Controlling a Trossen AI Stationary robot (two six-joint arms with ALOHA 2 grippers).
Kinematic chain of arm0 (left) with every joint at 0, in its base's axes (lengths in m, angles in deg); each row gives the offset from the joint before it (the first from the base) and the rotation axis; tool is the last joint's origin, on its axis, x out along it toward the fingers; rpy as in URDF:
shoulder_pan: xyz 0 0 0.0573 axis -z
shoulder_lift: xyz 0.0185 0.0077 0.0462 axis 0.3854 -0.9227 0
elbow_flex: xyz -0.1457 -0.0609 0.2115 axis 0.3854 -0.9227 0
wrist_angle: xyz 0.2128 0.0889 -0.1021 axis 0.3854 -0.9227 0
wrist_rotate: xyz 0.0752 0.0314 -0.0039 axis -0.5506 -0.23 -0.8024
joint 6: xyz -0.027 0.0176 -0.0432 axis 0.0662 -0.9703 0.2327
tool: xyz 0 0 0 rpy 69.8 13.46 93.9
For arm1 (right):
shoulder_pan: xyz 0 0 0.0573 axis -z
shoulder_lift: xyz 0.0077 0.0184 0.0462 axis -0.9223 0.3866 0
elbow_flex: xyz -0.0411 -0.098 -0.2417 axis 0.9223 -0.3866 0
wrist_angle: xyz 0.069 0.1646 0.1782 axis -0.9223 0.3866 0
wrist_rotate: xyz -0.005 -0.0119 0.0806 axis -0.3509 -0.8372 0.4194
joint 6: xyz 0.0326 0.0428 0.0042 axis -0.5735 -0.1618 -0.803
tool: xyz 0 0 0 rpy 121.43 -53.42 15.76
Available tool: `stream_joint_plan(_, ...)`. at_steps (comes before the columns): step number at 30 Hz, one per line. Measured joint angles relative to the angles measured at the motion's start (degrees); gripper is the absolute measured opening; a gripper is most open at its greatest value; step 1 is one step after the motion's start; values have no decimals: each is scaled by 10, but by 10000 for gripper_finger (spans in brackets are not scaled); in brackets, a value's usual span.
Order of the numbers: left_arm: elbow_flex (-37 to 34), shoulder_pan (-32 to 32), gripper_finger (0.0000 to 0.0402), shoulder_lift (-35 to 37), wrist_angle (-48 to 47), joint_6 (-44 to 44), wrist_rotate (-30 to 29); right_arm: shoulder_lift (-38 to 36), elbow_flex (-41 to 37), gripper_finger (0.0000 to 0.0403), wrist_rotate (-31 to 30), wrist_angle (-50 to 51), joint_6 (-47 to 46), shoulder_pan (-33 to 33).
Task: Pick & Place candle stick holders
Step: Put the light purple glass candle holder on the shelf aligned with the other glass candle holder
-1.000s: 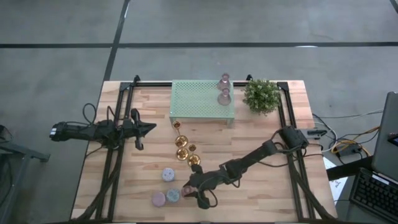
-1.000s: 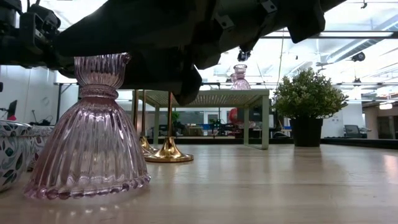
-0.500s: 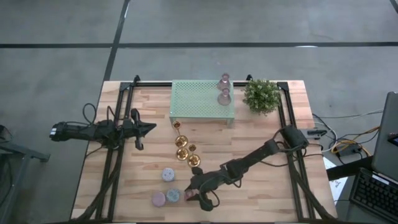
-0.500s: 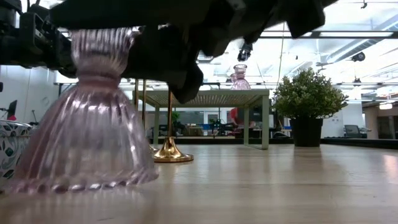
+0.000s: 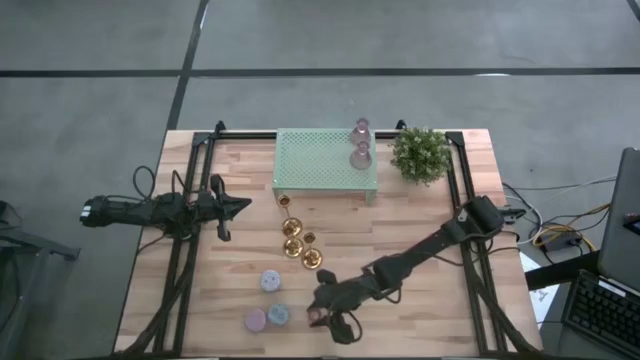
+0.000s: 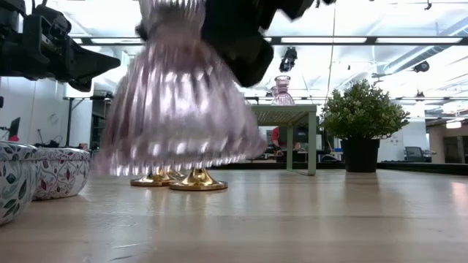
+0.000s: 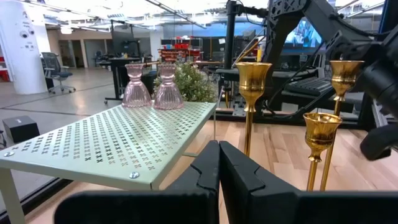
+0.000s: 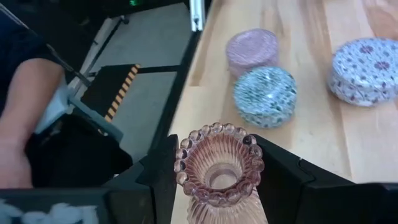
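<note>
My right gripper point(image 5: 326, 318) is near the table's front edge, shut on a pinkish clear ribbed glass candle stick holder point(image 6: 179, 95), which also shows in the right wrist view point(image 8: 219, 165). Three squat pastel holders point(image 5: 270, 281) point(image 5: 277, 314) point(image 5: 255, 320) sit on their bases just to its left. Several gold holders point(image 5: 293, 238) stand on their feet in a row behind them. Two more glass holders point(image 5: 360, 142) stand on the mint-green perforated stand point(image 5: 320, 160). My left gripper point(image 5: 240, 206) is shut and empty at the table's left, level above the wood. My right gripper pinches the glass holder between its two fingers point(image 8: 163, 180), on the narrow upper part just under the beaded top rim point(image 8: 184, 177). The fingers slant down from the table's right. The holder hangs roughly upright, its flared base point(image 6: 183, 150) lifted clear of the table.
A small bushy plant point(image 5: 420, 152) stands at the back right, beside the stand. A person's arm point(image 8: 18, 106) shows beyond the table's near edge. Bare wood lies between the gold holders and the right arm point(image 5: 430, 250).
My right gripper has risen and drawn a little toward the table's near edge with the glass holder. The holder stood with its base on the table a second ago and now hangs clear of it.
</note>
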Motion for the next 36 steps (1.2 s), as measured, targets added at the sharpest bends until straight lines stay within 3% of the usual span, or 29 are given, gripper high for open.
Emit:
stream_joint_plan(8,0,0,10,0,0,0,0,-36,-6,173,-59,57,-5,-18)
stream_joint_plan(24,0,0,10,0,0,0,0,-100,-9,174,-114,149,0,-22)
stream_joint_plan(36,0,0,10,0,0,0,0,-151,-9,177,-200,234,3,-17)
